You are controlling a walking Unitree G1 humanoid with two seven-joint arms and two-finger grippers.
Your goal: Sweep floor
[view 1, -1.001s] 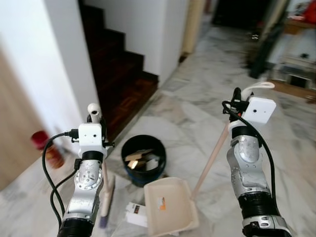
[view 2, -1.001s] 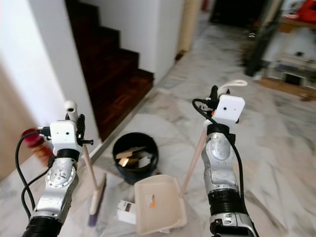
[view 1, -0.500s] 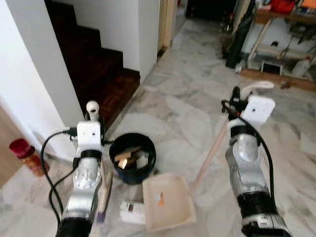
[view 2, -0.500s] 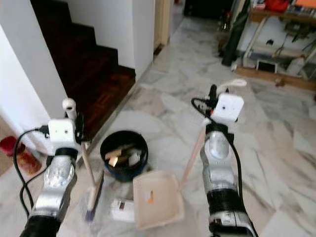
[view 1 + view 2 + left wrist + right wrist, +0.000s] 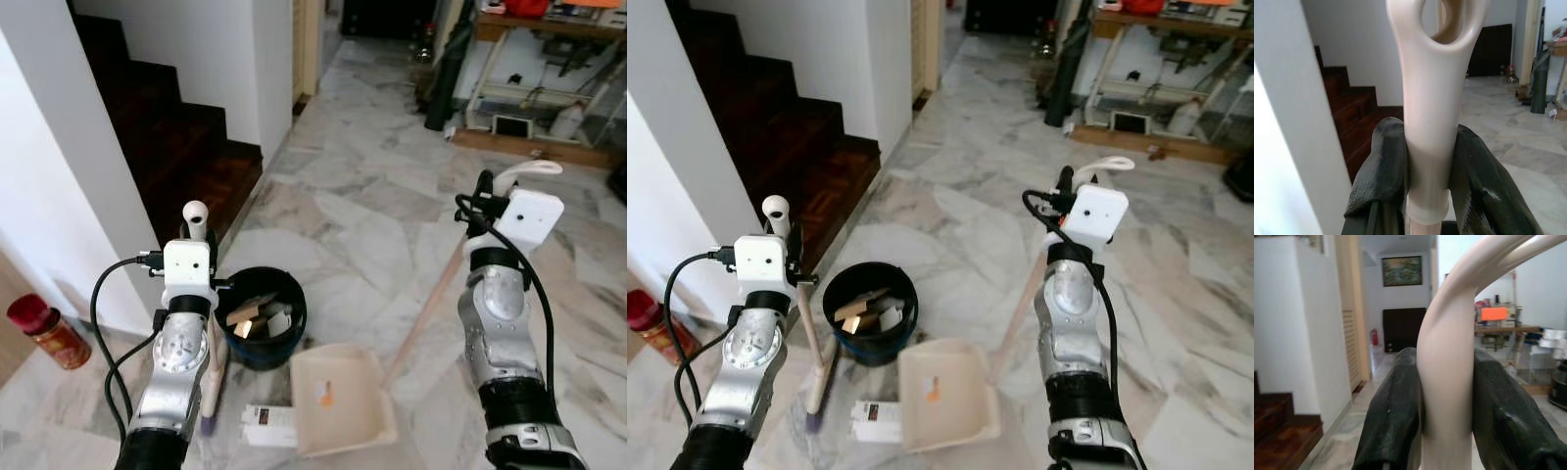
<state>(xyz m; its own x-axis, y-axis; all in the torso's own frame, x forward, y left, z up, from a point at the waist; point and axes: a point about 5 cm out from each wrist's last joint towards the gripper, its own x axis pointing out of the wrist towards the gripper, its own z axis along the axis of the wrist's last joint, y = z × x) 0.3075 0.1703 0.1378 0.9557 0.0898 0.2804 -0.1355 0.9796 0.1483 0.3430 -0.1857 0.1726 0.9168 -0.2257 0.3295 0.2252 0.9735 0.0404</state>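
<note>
My left gripper point(image 5: 1427, 161) is shut on the top of a cream broom handle point(image 5: 1432, 98), just under its hanging loop. The broom point(image 5: 815, 377) stands nearly upright with its bristles on the marble floor beside my left arm. My right gripper point(image 5: 1447, 396) is shut on the curved cream handle point(image 5: 1447, 362) of a long-handled dustpan. The dustpan tray point(image 5: 340, 399) rests open on the floor between my arms, with a small orange scrap inside. A white box point(image 5: 267, 424) lies on the floor just left of the tray.
A black bin point(image 5: 259, 315) holding cardboard scraps stands just beyond the dustpan. Dark wooden stairs point(image 5: 186, 147) rise at the left behind a white wall. A red tin point(image 5: 44, 331) stands by the wall. Shelving and clutter point(image 5: 529, 69) line the far right.
The camera has swung and steadied, so more open marble floor and the far room show. Both grippers keep the same hold on the broom and the dustpan handle.
</note>
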